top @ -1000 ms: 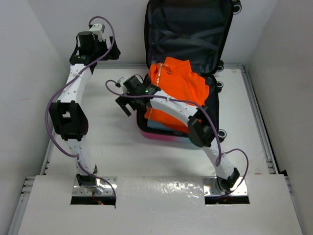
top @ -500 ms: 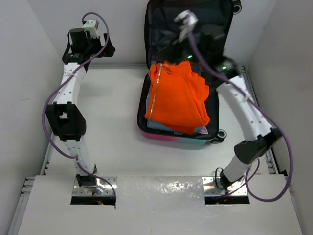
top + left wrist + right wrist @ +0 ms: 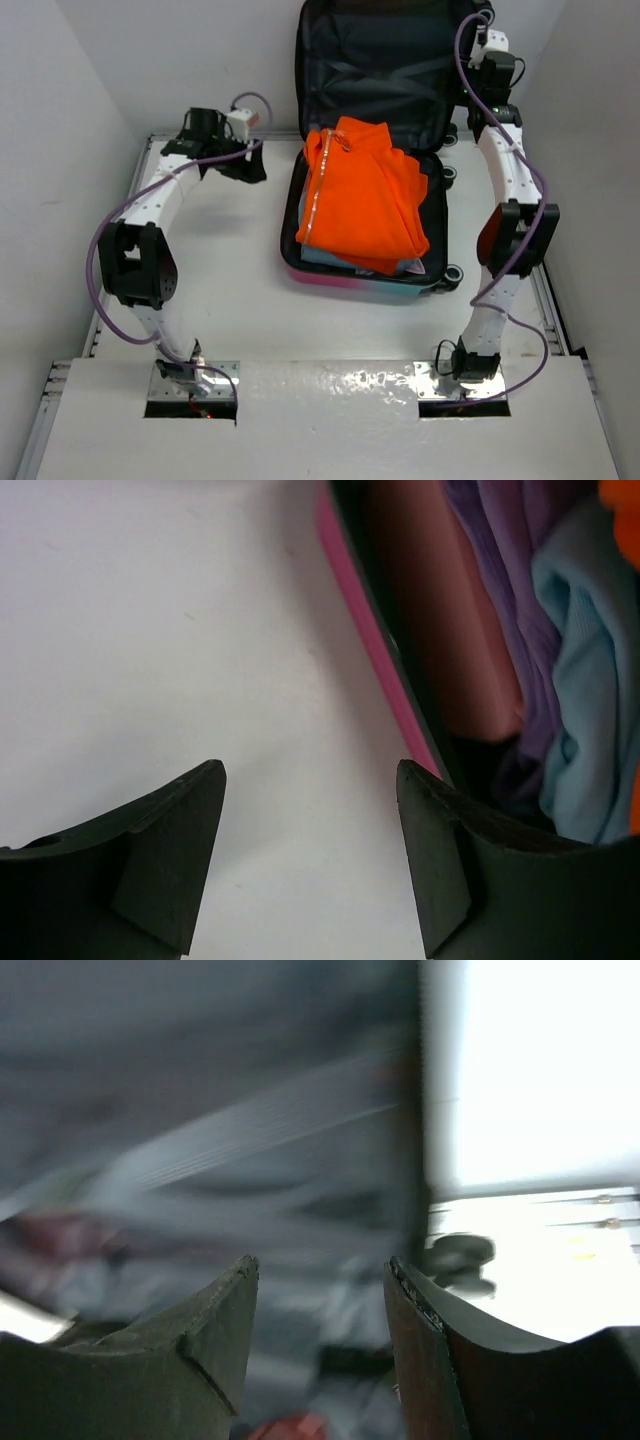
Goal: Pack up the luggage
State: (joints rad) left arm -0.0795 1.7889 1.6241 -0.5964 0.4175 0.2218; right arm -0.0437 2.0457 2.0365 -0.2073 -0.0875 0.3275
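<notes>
The luggage (image 3: 352, 276) lies open at the back middle of the table, its dark-lined lid (image 3: 385, 60) standing upright. An orange garment (image 3: 365, 195) is heaped on top of light blue clothes in the base. My left gripper (image 3: 252, 168) is open and empty, well above the table just left of the case; its wrist view shows the pink rim (image 3: 370, 640) and purple and light blue clothes (image 3: 590, 700) inside. My right gripper (image 3: 480, 98) is open and empty at the lid's upper right edge. Its blurred wrist view (image 3: 320, 1265) shows the lining and straps.
White walls close in the table on the left, back and right. The case's wheels (image 3: 452, 272) stick out on its right side, and one shows in the right wrist view (image 3: 460, 1255). A raised rail (image 3: 530, 250) runs along the table's right edge.
My right arm swung from the left side of the case, over it, up to the lid's right top corner. My left arm came from the back left corner down toward the case's left side.
</notes>
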